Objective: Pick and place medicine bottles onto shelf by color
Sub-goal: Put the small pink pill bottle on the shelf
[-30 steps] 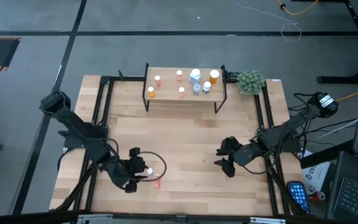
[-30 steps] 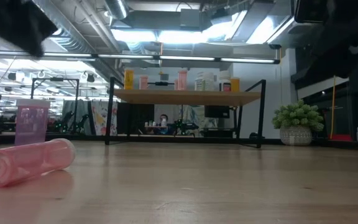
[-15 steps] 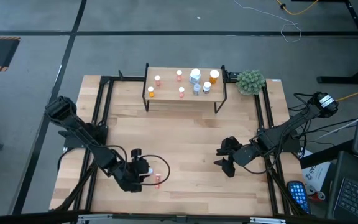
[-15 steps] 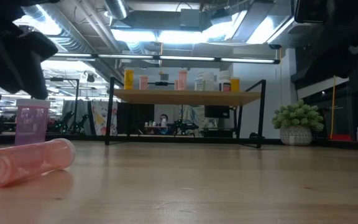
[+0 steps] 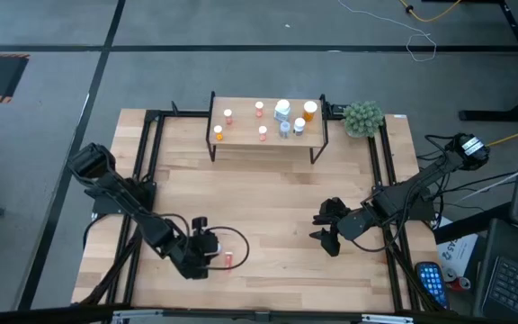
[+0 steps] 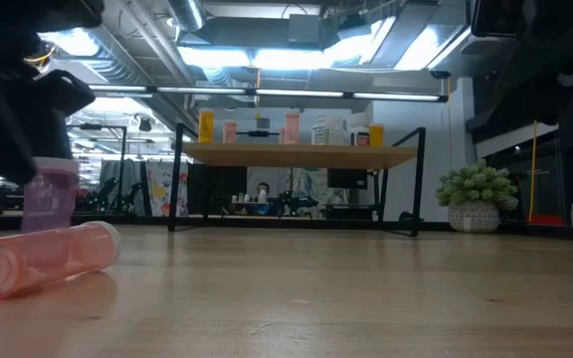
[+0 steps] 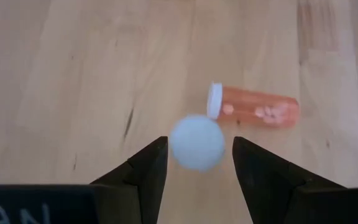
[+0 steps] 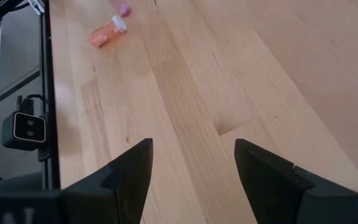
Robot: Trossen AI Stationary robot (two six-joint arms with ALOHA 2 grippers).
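- Far left first: the left arm has swung in and dropped over the last moment, and the left claw (image 5: 207, 254) now sits low over the near-left part of the counter (image 5: 268, 207), where a moment ago it stood a little farther left and higher.
- Its fingers (image 7: 143, 169) stand apart, one on each side of an upright bottle (image 7: 196, 142) whose white cap shows from above; nothing is clamped yet.
- From counter level that upright bottle (image 6: 50, 196) looks pinkish-purple, and the dark mass of the arm is now just above and to the left of its cap, which still shows.
- To me that means the approach is done and the squeeze is next.
- Just beside it lies the fallen bottle (image 5: 227, 260), pink-orange, on its side, cap toward the claw; it hasn't budged.
- That one is the hazard: it lies close to the far finger, so a sloppy closing could nudge it rolling.
- Moving right: the middle of the counter is bare wood, a wide lane toward the shelf (image 5: 268, 123) at the back.
- The shelf already holds several bottles, with free room along its left part.
- Right side: the right claw (image 5: 328, 232) waits near the counter's right rail, fingers apart, holding nothing, well clear of the lane.
- The plant ball (image 5: 363, 118) sits just right of the shelf, out of the way.
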